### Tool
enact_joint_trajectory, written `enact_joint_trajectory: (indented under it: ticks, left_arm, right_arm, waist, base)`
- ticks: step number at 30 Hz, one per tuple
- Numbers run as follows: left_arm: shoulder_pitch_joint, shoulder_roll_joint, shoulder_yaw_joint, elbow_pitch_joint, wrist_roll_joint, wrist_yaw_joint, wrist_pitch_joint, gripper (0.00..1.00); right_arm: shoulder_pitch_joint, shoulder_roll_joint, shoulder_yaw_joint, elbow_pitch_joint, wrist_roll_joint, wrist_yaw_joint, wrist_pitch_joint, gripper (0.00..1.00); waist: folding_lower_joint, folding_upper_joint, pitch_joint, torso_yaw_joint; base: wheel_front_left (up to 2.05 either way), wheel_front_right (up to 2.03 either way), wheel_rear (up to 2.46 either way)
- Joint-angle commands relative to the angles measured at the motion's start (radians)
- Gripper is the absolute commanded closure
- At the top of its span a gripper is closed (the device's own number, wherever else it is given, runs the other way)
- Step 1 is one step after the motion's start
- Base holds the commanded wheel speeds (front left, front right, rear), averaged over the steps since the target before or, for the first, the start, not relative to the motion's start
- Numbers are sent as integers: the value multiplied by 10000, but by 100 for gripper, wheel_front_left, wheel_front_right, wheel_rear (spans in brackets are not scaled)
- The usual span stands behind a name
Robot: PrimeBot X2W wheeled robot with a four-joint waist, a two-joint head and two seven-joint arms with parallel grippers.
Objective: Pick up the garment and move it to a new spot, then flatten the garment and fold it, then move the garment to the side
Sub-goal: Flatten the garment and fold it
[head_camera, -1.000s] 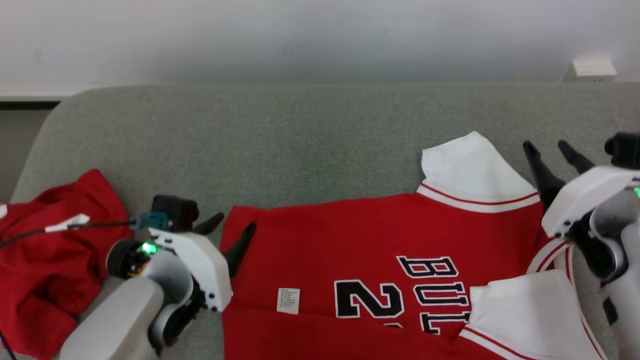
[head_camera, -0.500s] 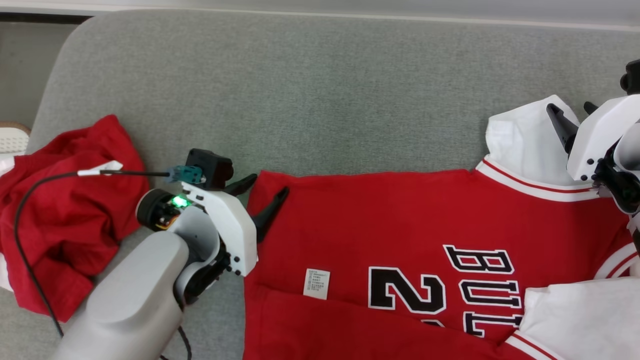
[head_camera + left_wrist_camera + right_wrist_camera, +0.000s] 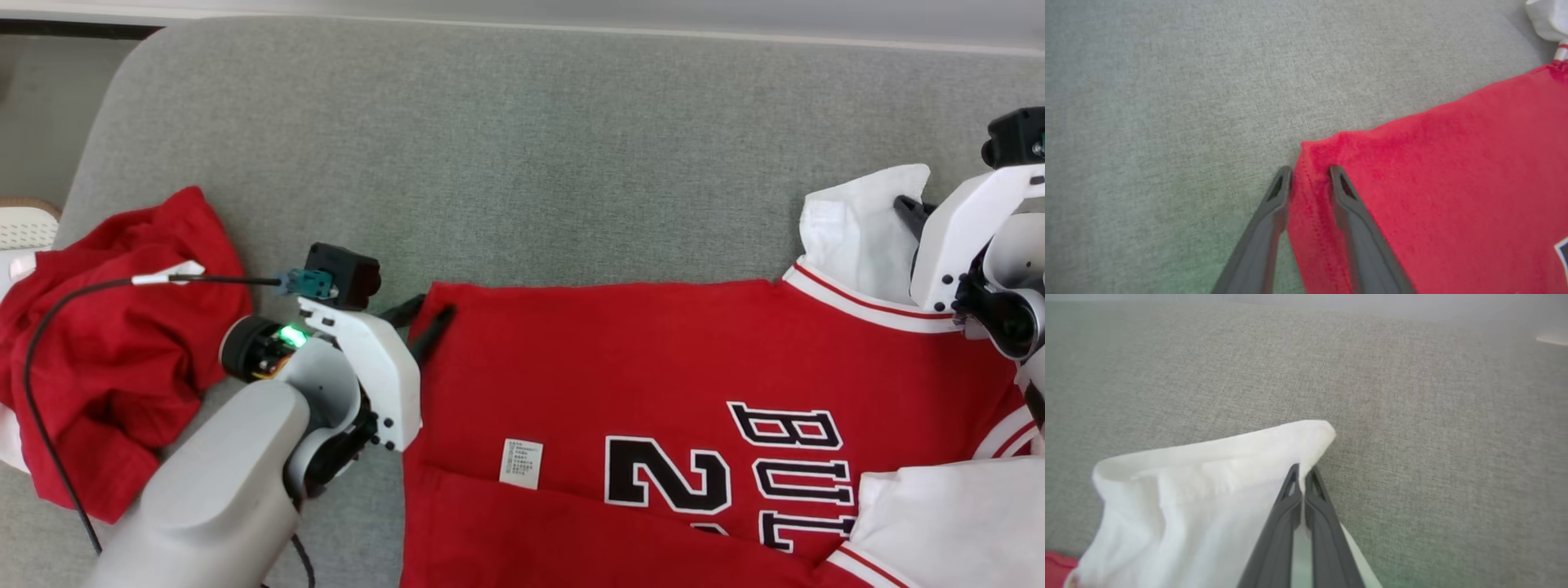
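One red jersey [image 3: 653,367] lies flat, lower centre-right, on one grey cushion [image 3: 522,147]; a second red garment [image 3: 106,343] is crumpled at left. Two grippers: left gripper [image 3: 1309,173] jaws astride the hem corner, clamping indeterminate; right gripper [image 3: 1301,471], further up-frame, closed on the white sleeve [image 3: 1188,498].

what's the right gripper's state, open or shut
Shut on the white sleeve: in the right wrist view the right gripper pinches the sleeve's edge, tips touching.

there are two garments: one red basketball jersey [image 3: 653,359] and one crumpled red cloth [image 3: 106,351]. one grey sofa [image 3: 490,147] is present. two grippers show, the left gripper [image 3: 1309,169] and the right gripper [image 3: 1301,469].
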State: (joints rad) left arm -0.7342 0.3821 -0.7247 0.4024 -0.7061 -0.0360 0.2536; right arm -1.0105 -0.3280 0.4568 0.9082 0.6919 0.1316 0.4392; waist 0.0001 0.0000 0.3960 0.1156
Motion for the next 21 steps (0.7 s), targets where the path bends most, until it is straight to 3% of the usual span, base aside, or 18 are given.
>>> enact_joint_trajectory:
  ticks: [1, 13, 21]
  left_arm:
    - [158, 70, -15, 107, -41, -32, -30, 100]
    - [22, 389, 127, 652, -95, -150, -314, 100]
    - [-342, 688, -81, 1160, -662, -687, 634, 100]
  right_arm:
    - [177, -135, 112, -65, 163, -20, -398, 100]
    - [261, -414, 651, 100, 906, -20, -3057, 100]
    - [891, -701, 1301, -507, 1732, -20, -3396, 100]
  waist:
    - [-1, 0, -68, -63]
    - [-1, 0, -856, -409]
    - [-1, 0, -1741, -760]
  base:
    - [0, 0, 0]
    - [0, 0, 0]
    - [0, 0, 0]
